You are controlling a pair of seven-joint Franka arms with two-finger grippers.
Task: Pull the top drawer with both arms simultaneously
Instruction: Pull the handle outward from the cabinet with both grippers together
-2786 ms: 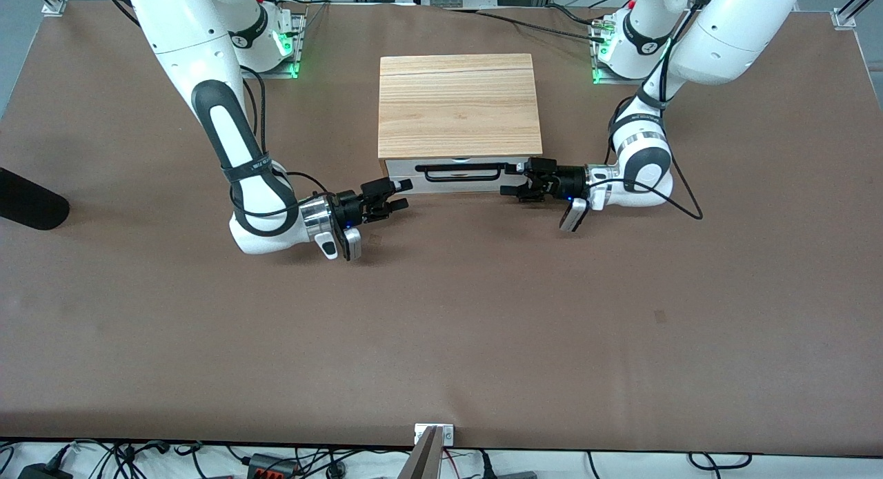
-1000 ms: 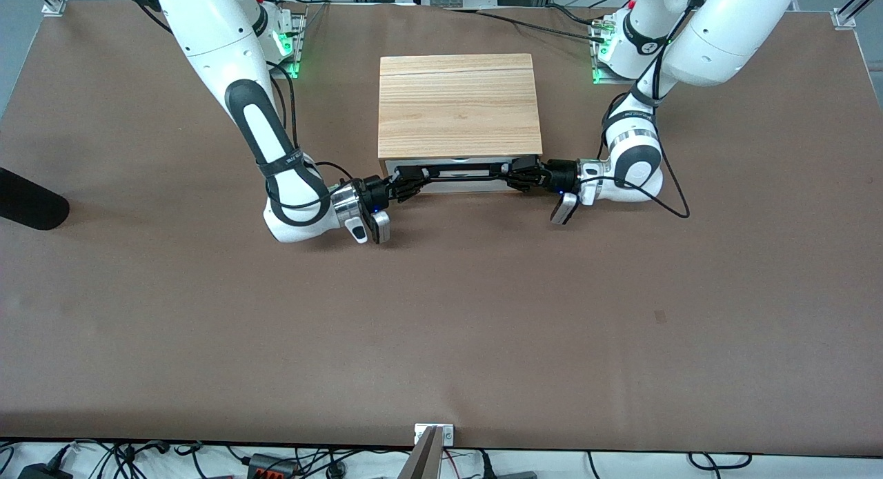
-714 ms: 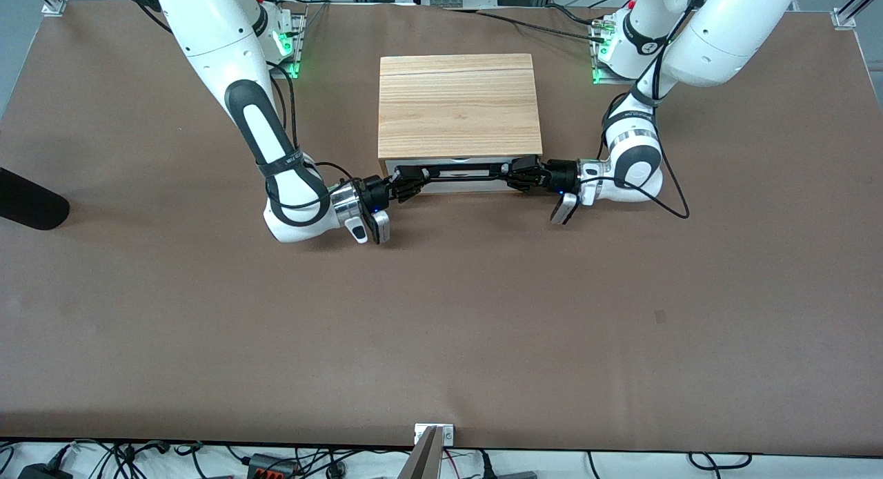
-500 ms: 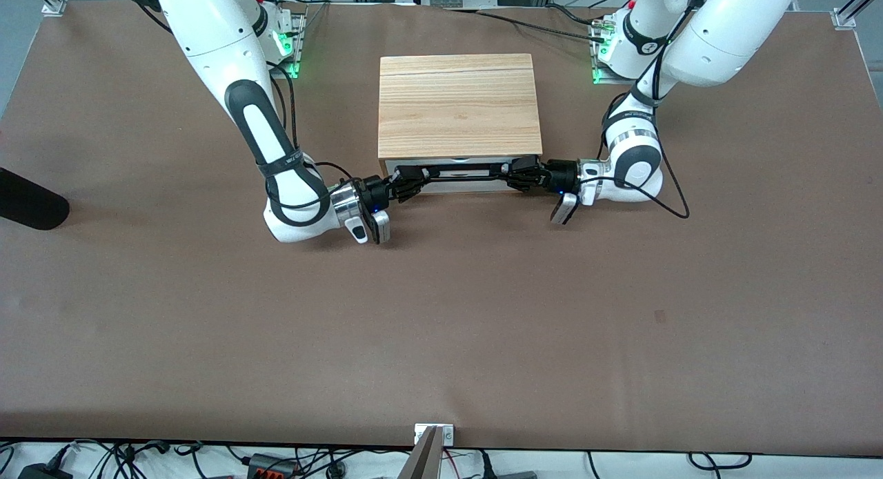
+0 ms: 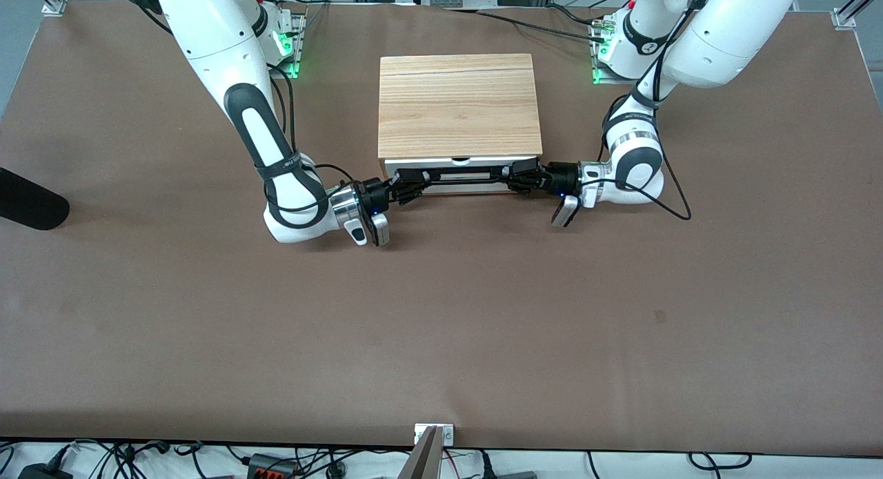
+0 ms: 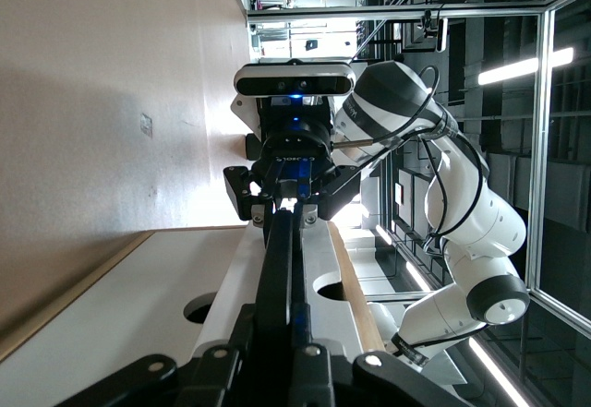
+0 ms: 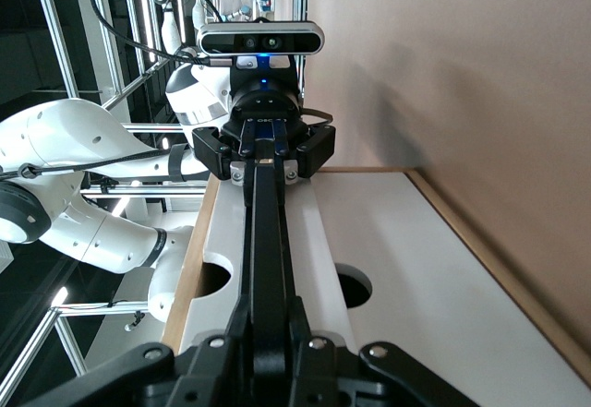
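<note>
Brown matting covers the table (image 5: 441, 313), and the cabinet (image 5: 459, 106) sits toward twelve o'clock on it. Its top drawer (image 5: 461, 179) appears barely out, perhaps just started. At the drawer's nine o'clock the right gripper (image 5: 412, 183) is clamped on the black handle (image 5: 461, 176); at three o'clock the left gripper (image 5: 519, 177) clamps the handle's other end. Nearly the whole pull remains.

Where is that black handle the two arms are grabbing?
The black handle runs across the top drawer's white front, under the wooden cabinet top, with the right gripper and left gripper at its ends.
</note>
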